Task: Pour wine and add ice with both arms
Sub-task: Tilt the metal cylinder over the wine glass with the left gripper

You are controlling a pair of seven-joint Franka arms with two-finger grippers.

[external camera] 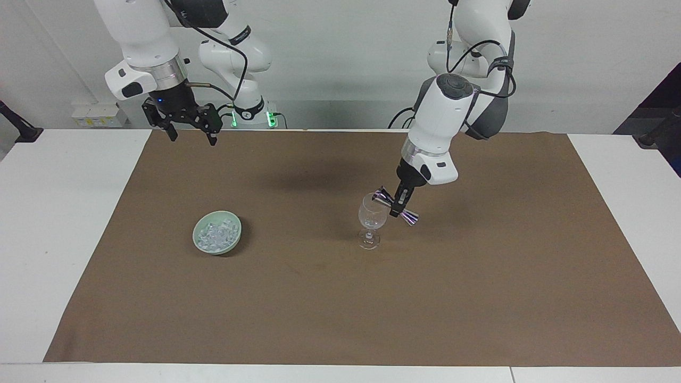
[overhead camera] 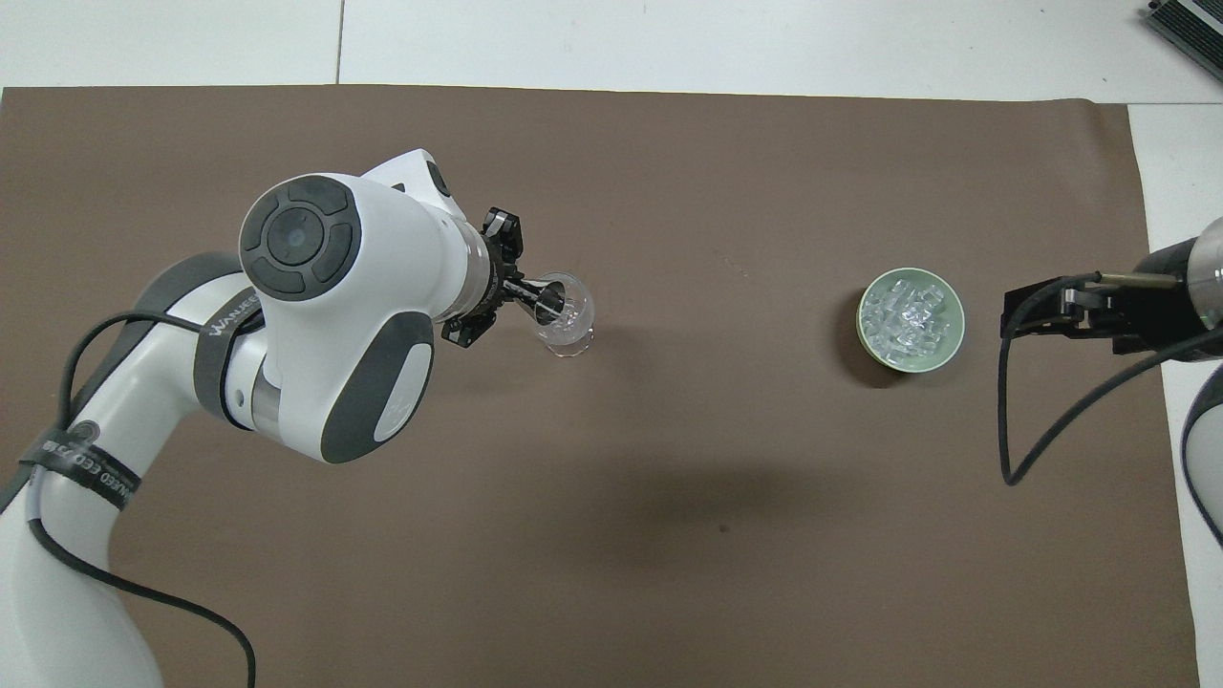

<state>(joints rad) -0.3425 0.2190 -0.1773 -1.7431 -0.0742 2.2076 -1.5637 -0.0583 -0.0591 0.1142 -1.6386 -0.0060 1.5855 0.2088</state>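
Note:
A clear stemmed glass (external camera: 371, 215) (overhead camera: 568, 320) stands on the brown mat. My left gripper (external camera: 398, 205) (overhead camera: 506, 287) is shut on a shiny double-ended metal jigger (external camera: 395, 206) (overhead camera: 545, 296), held tilted with its raised mouth at the glass's rim. I cannot see any wine. The ice (external camera: 215, 234) (overhead camera: 908, 315) lies heaped in a pale green bowl (external camera: 238, 232) (overhead camera: 958, 325) toward the right arm's end. My right gripper (external camera: 192, 135) (overhead camera: 1008, 315) waits open, raised over the mat's edge at the robots' end.
The brown mat (external camera: 340, 308) covers most of the white table (external camera: 58, 213). A black cable (overhead camera: 1013, 420) hangs from the right arm beside the bowl.

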